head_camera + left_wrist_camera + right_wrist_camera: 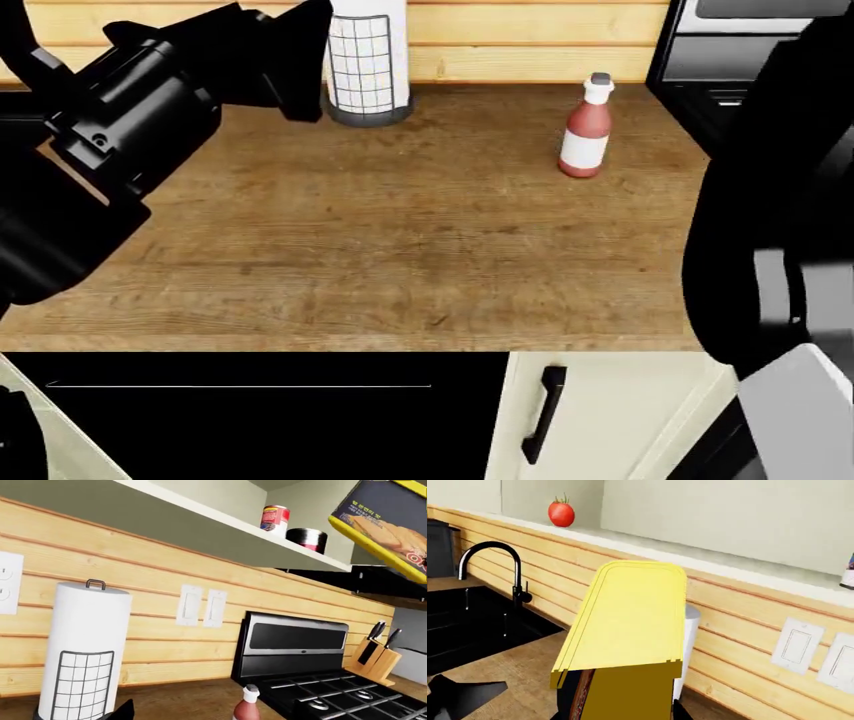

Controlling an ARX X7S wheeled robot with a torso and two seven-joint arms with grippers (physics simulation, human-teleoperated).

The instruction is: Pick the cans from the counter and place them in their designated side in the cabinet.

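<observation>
Right hand (620, 707) clamped on yellow-lidded tin (627, 625), raised above brown surface (400, 250), near cabinet shelf (200, 510). Left hand (287, 60) beside paper-towel roll (367, 60); open or closed, cannot tell. Beyond tin on shelf: red-and-white can (274, 519), dark can (307, 539).

Downward head view; wall-facing wrist views.

**Non-task items in view**

Paper towel roll (367, 60) stood upright near the wall. Sauce bottle (586, 127) stood well apart from it. Knife block (375, 658) sat beside the stove (333, 692). Tomato (561, 513) rested above the faucet (494, 567).
</observation>
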